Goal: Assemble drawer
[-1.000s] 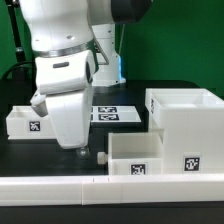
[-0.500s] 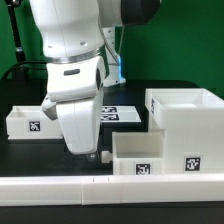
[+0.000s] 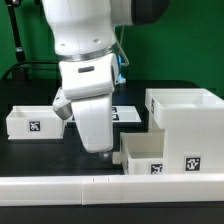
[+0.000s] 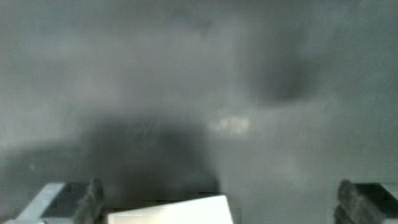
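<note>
My gripper [image 3: 103, 152] reaches down to the black table, right beside the left end of a small white tray [image 3: 150, 158] with a tag on its front. In the wrist view the gripper [image 4: 222, 206] is open; its dark fingers [image 4: 79, 204] stand wide apart, and a white corner of the tray [image 4: 171, 212] lies between them, close to one finger. The tall white housing [image 3: 186, 112], also tagged, stands at the exterior view's right, just to the right of the tray. A second tagged tray [image 3: 30, 122] sits at the exterior view's left. The wrist view is blurred.
A low white rail [image 3: 70, 186] with no tag runs along the front edge. The marker board [image 3: 127, 114] lies flat behind my gripper, partly hidden by it. A green backdrop stands behind the table.
My gripper has moved toward the exterior view's right, and the front tray has slid the same way with it, closer to the housing.
</note>
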Controlling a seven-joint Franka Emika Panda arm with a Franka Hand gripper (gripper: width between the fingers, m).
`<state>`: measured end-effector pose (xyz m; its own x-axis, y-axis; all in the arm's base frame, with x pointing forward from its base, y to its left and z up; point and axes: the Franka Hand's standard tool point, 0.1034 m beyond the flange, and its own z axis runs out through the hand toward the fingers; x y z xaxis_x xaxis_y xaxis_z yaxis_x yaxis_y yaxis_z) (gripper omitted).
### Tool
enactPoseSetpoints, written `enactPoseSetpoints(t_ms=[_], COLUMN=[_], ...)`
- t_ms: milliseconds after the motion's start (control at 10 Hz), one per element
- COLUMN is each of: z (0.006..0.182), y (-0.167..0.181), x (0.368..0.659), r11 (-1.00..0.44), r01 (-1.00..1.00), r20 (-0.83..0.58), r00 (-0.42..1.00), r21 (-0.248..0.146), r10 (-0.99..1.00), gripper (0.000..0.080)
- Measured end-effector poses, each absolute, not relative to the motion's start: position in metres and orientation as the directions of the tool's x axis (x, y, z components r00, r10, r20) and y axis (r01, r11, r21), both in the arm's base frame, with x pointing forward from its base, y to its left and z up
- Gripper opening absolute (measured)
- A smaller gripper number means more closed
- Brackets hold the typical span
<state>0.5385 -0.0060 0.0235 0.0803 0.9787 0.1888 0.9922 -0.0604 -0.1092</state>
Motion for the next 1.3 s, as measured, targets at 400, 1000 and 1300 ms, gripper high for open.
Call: enactPoseSetpoints(t_ms=[400, 1000, 1300], z=[0.03, 0.033, 0.048], y=[0.026, -0.008, -0.026], x=[0.548, 0.504, 0.479], r11=[-0.132, -0.196, -0.224], r01=[0.983, 0.97, 0.965], r20=[0.168, 0.125, 0.104], r00=[0.152, 0.214, 0.239], r21=[-0.125, -0.144, -0.14], r10=[0.974, 0.969, 0.965], gripper=[0.0649, 0.0649, 0.0649])
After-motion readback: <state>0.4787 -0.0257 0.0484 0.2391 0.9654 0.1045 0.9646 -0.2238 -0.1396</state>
